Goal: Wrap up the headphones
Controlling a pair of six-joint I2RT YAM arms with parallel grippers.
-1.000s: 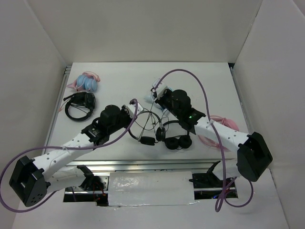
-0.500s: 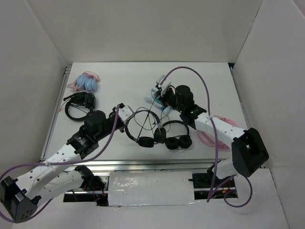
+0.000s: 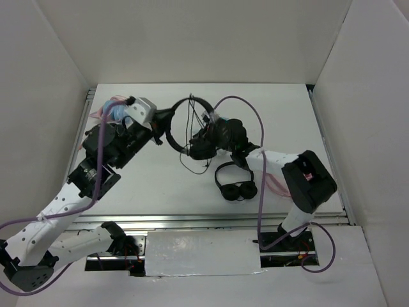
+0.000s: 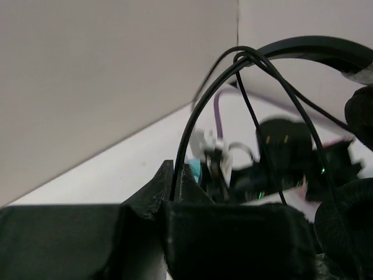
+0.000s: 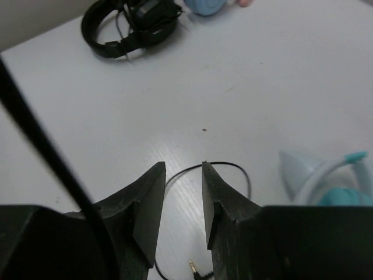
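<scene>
headphones [image 3: 190, 98], one pair, clamped in left gripper [image 4: 176, 178], right gripper [image 5: 183, 175] jaws apart

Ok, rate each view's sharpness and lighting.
Top external: evenly lit, sharp, soft shadows only. Left wrist: left gripper a dark near blur, headphones crisper, background smeared. Right wrist: right gripper soft and dark, table in focus.
</scene>
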